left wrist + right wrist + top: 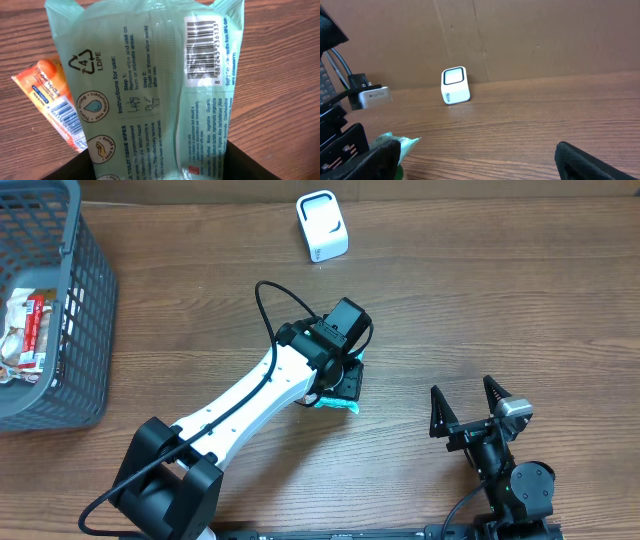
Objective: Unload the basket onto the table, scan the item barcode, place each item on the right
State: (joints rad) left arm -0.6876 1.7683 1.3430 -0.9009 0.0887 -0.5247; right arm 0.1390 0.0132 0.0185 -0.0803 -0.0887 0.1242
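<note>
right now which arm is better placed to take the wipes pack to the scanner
Left: its gripper straddles the green wipes pack, barcode showing in its wrist view. The right gripper stands open and empty, away from the pack and farther from the white scanner.

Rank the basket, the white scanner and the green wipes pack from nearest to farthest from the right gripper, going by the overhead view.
From the right gripper:
1. Wipes pack: close by on its left.
2. Scanner: farther off, at the back and to the left.
3. Basket: farthest, at the left edge.
</note>
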